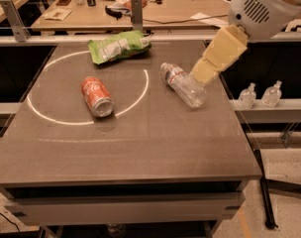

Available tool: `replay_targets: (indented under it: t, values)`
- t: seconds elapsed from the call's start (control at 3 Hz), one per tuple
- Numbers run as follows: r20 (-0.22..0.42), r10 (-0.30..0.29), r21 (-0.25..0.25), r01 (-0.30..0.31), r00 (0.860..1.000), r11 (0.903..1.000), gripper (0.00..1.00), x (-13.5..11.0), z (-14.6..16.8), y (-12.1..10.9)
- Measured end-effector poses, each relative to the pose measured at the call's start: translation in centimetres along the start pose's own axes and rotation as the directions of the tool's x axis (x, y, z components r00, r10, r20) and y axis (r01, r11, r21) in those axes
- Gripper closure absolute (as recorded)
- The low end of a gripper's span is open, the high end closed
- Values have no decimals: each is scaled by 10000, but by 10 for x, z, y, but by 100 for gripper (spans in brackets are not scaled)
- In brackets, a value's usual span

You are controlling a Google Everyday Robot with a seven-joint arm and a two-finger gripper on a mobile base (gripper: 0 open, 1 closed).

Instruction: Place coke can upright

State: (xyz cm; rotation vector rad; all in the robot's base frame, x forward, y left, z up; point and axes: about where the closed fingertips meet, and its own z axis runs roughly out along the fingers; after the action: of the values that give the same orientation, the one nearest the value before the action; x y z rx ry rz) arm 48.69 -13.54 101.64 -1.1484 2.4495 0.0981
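Camera view: one vantage, looking down across the table [140, 152].
Coke can [97, 97]: lying on its side inside the white ring [147, 79], silver end toward the camera.
Risk: a round can on its side may roll off if nudged off-centre.
Second risk: the water bottle [184, 85], right of the coke can, lies under the approach path and could be clipped.
Snack bag [119, 47]: beyond the coke can, likely out of the way.
Arm pose: white arm [264, 6] enters upper right, angled down-left toward the coke can.
Gripper [204, 73]: well right of the coke can, over the bottle; spread or closed, cannot tell.
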Motion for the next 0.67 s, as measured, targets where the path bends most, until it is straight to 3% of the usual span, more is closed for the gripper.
replay_targets:
  t: [0.33,0.67]
  values:
    - [222,367,-286,-361,9991,9989,0,-29,13,7]
    - [235,229,-896,-207,9995,9958,0,-52,32,11]
